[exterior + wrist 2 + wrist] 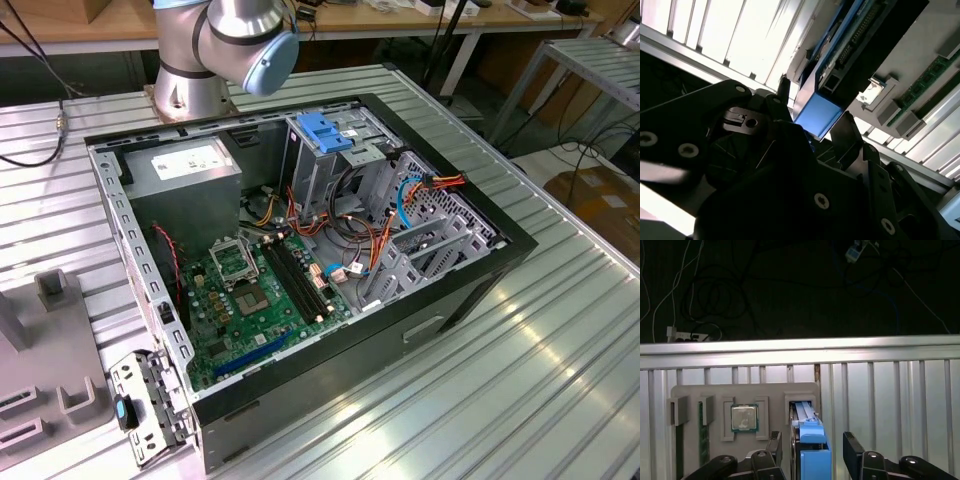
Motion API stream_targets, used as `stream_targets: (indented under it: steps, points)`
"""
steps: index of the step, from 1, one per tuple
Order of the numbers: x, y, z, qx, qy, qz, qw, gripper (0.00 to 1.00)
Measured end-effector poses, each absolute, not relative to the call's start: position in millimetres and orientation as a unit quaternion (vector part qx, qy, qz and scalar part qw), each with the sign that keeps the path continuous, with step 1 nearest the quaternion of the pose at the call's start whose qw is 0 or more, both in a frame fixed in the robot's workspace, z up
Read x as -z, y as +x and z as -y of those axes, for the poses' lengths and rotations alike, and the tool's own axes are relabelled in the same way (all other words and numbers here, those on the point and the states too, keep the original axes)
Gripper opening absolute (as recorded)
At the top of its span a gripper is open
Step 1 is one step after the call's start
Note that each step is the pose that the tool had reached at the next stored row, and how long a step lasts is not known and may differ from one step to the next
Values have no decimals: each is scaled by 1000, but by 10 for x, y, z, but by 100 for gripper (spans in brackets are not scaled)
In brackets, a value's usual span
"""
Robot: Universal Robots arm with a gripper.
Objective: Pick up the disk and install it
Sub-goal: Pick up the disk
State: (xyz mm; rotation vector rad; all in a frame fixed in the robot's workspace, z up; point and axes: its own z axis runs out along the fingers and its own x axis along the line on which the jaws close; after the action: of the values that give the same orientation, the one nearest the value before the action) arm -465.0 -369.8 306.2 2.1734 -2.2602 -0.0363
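The disk [810, 440] stands on edge in a slot of a grey holder block [715, 395]; it is dark with bright blue rails and a blue end tab. My gripper [812, 452] straddles it, one black finger [776, 446] on each side with a small gap to the blue rails. The second wrist view shows the disk [850, 55] from close by, its blue tab lying between my gripper's [812, 110] fingers [844, 131]. The gripper is open and nothing is clamped.
The holder block also carries a processor chip [744, 418] and a memory stick [703, 435]. Beyond it runs the ribbed metal table's edge [800, 347]. The open computer case [300, 250] has a drive cage with a blue handle [325, 135]; the arm's base [220, 50] stands behind it.
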Motion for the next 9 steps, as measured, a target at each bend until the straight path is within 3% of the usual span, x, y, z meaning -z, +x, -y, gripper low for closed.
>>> stream_targets:
  steps: [9]
  points:
    - [-3006,-4644,3698,6,693,721,5,60]
